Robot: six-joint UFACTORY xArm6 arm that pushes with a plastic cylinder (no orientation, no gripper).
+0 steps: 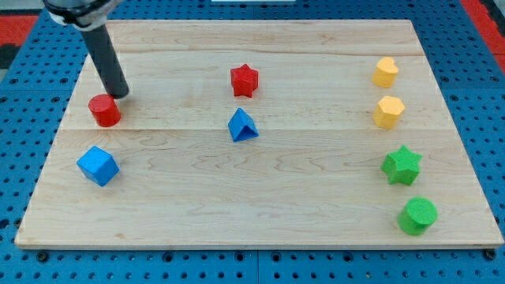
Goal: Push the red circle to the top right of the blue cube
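A pale wooden desk (260,213) fills most of the view, lying on a blue pegboard base (473,71). A dark rod (105,59) slants down from the view's top left. The arm has no end effector that opens or shuts, only this rod, and it grasps nothing. Its tip (122,95) sits just beside the red circle (104,110), at that block's upper right edge; whether they touch cannot be told.

The red circle lies near the desk's left edge. The blue cube (98,166) sits just below it, a little apart. Near the middle are a red star (245,80) and, below it, a blue triangle (242,125). Down the view's right side run four blocks, top to bottom: a yellow heart (385,72), a yellow hexagon (388,112), a green star (402,166) and a green circle (417,214).
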